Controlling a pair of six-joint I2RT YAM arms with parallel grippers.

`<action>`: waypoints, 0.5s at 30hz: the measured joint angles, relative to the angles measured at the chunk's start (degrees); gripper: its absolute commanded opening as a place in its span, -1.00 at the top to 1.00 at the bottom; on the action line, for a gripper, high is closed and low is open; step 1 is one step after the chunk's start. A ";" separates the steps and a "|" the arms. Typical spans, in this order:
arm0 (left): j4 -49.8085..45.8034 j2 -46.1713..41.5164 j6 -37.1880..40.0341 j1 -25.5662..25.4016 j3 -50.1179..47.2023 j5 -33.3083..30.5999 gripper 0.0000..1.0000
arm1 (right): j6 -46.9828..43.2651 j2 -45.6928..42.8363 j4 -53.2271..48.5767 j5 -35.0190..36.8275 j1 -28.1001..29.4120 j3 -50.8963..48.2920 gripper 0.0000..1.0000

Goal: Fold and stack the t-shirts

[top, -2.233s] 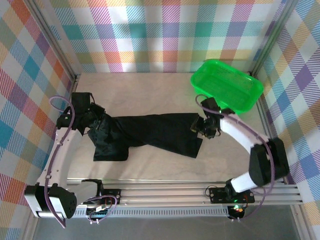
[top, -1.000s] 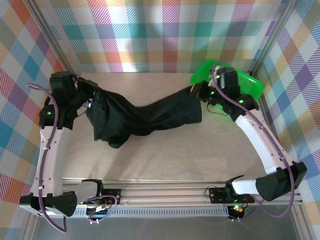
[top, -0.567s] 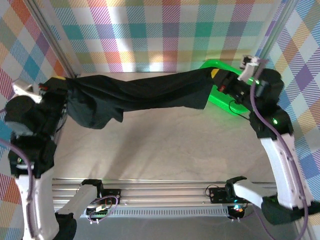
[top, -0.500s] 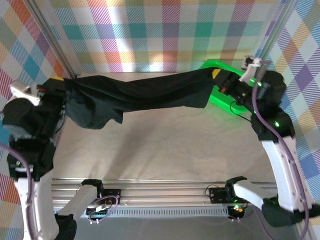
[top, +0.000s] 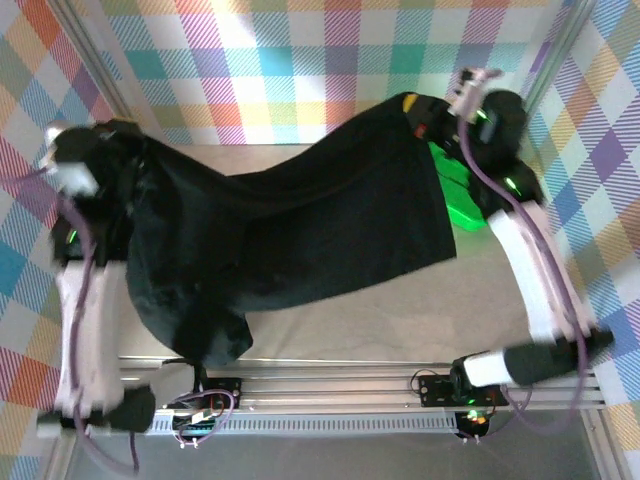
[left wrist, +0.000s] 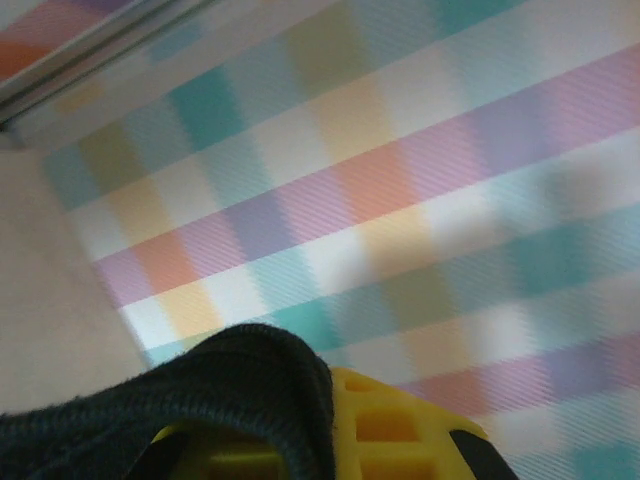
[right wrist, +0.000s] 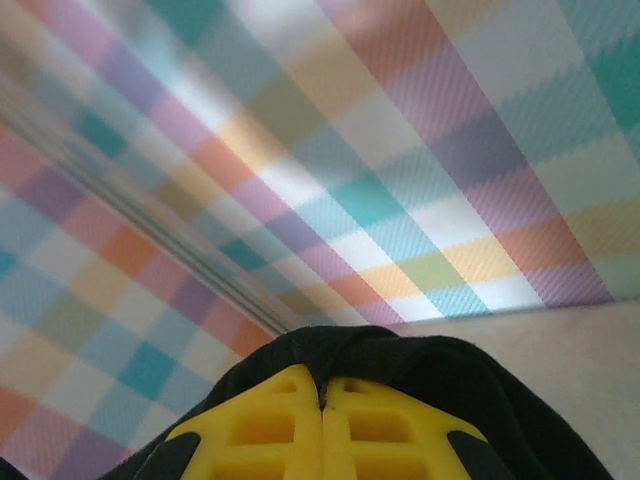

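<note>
— Whereabouts of the black t-shirt (top: pixel 300 240)?

— Up off the table (top: pixel 400 320), stretched in the air between the two arms. Held by its upper edge at both ends and hanging down as one broad dark sheet. Sagging along the middle of the top edge. Longer on the left side, with a bunched fold dangling low over the near edge of the table; impossible to tell whether touching it.

— Left gripper (top: pixel 125 148)?

— Raised close to the left plaid wall (top: pixel 40 60), closed on the left end of the cloth. Seen from the left wrist camera: dark hem wrapped over the yellow fingers (left wrist: pixel 400 440) and pinched there.

— Right gripper (top: pixel 412 106)?

— High in the far right corner, clamped on the other end of the cloth. Seen from the right wrist camera: yellow pads (right wrist: pixel 270 430) pressed together along a thin seam, black cloth draped round their tips.

— Anything behind the cloth?

— Green basket (top: pixel 458 195) at the far right of the table, mostly covered by the right arm and gripper, only its left part by the hanging sheet. Just a sliver of rim showing beside the right arm. Cannot tell whether touched by the cloth.

— Folded at all?

— Not folded. Spread open, wrinkled, unsupported from below.
</note>
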 measured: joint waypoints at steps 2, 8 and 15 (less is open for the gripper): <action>0.28 10.97 -0.15 1.42 2.03 1.95 -0.56 | 0.83 11.30 -1.22 -1.14 -0.37 5.75 -0.15; -10.12 39.67 3.72 4.72 11.02 8.55 -1.00 | 1.01 35.21 -13.03 -3.28 -0.52 16.09 -0.40; -14.78 21.57 6.86 5.38 -14.29 10.64 -0.82 | 0.90 23.28 -13.86 -2.62 2.19 -12.48 -0.29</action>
